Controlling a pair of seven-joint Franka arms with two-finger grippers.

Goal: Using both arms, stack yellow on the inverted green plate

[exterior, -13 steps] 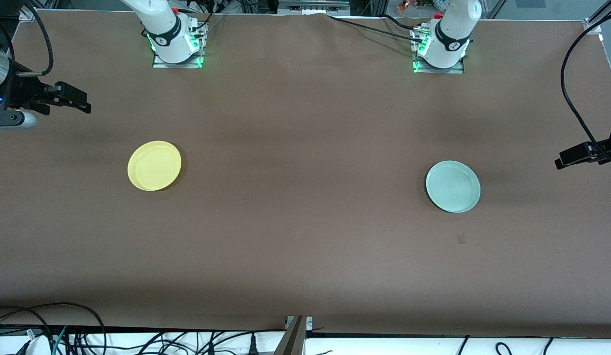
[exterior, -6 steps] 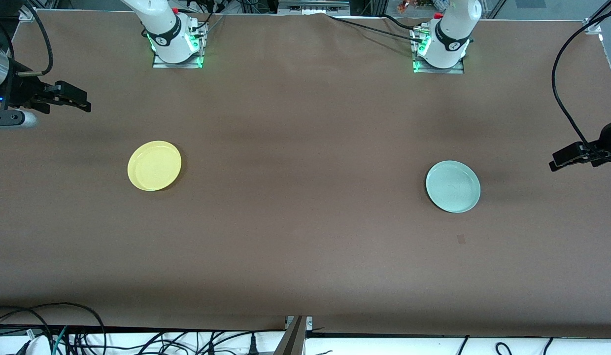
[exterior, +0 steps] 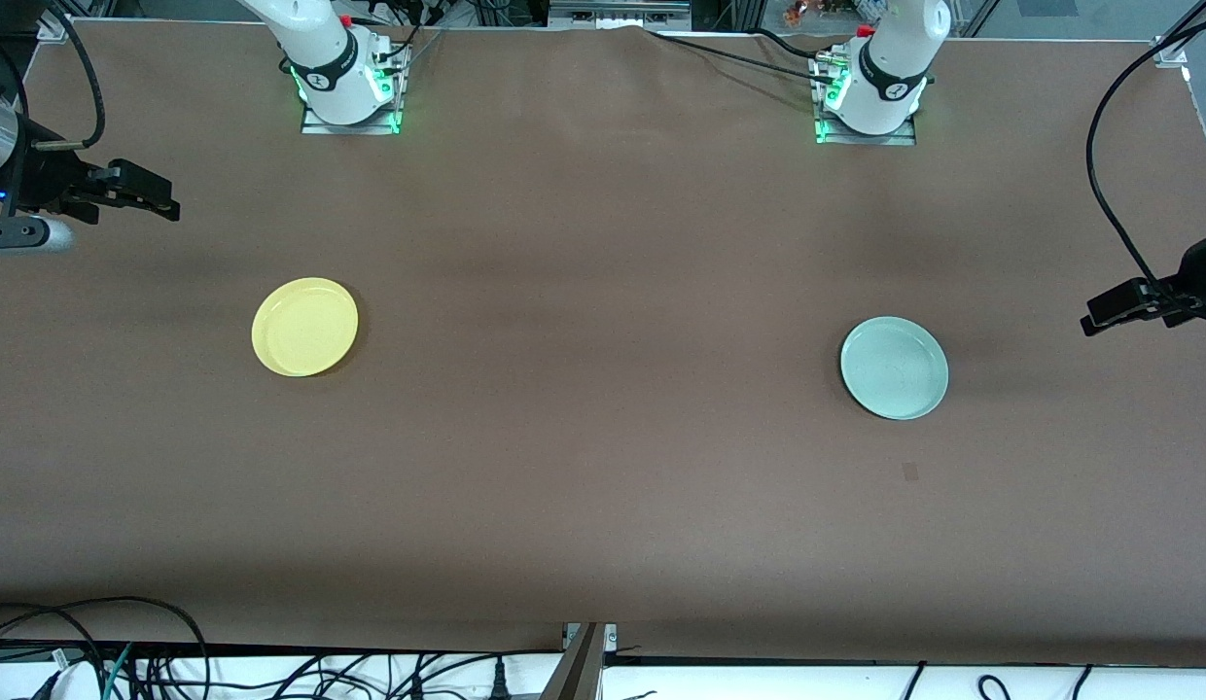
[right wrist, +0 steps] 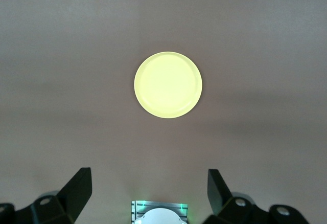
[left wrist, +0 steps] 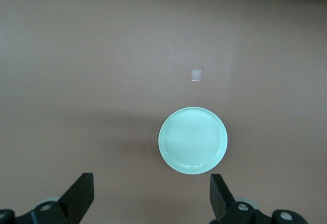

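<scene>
- The green plate (exterior: 894, 367) lies rim-up on the brown counter (exterior: 603, 467) toward the left arm's end, nearest the front camera.
- The yellow plate (exterior: 304, 326) lies rim-up toward the right arm's end, slightly farther.
- The left tool (exterior: 1114, 311) hangs over the counter's edge near the green plate, fingers apart, empty.
- The right tool (exterior: 146, 199) hangs over the counter's other end, fingers apart, empty.

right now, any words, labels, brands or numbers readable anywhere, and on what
No readable text in any view.
yellow plate: plain, no marking.
green plate: plain, no marking.
Round black marks on the arm bases: too small to read.
Small pale patch on the table near the green plate, seen in the left wrist view: blank.
</scene>
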